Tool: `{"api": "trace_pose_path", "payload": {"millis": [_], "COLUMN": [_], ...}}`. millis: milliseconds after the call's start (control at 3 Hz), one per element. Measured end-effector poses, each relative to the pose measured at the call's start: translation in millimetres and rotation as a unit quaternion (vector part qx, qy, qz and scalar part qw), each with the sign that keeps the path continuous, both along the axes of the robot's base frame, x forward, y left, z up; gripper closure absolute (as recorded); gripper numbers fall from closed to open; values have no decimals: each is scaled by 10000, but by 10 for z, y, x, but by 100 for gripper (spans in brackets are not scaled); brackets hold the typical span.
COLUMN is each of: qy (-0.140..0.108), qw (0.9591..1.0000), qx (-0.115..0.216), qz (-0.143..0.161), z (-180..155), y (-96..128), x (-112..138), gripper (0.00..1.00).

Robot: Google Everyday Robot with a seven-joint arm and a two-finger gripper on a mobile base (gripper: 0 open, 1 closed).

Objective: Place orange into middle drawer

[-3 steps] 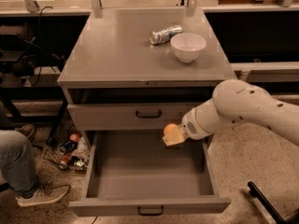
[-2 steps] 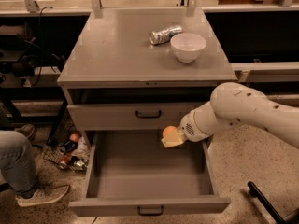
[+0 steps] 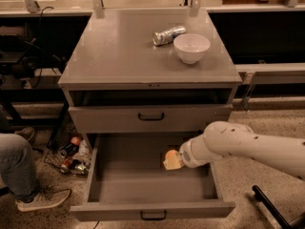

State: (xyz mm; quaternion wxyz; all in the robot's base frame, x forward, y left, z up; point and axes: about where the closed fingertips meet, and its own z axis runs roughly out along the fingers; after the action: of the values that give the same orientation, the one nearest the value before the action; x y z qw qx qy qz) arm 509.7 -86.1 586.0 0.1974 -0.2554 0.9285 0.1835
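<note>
Now you're at the placing step: your gripper [image 3: 173, 162], fingers clasping the orange [image 3: 170, 154], hangs over the open middle drawer [image 3: 136, 187]; lower gently, then release.

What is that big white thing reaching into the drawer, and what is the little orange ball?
The big white thing is a robot's arm. It works a bit like your arm. At its tip is the end effector, the robot's "hand", which pinches things between two fingers. Right now it is inside the open middle drawer, near the right side, and it is pinching the orange. That is a real fruit, not a ball. The robot's job is to put it in that drawer.

There is just one camera here, looking down at the grey cabinet from the front. On top of the cabinet sit a white bowl and a crushed silver can lying just to the left of it. The robot is not touching those.
</note>
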Motion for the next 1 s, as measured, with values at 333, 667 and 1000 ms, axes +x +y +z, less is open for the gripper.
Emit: {"api": "trace_pose_path", "payload": {"millis": [333, 667, 1000], "qy": [-12, 4, 109], "qw": [9991, 9977, 9969], "qx": [161, 246, 275], "qz": [-392, -626, -726], "z": [-495, -896, -1238], "y": [-43, -34, 59], "x": [62, 168, 240], "gripper": [100, 100, 100]}}
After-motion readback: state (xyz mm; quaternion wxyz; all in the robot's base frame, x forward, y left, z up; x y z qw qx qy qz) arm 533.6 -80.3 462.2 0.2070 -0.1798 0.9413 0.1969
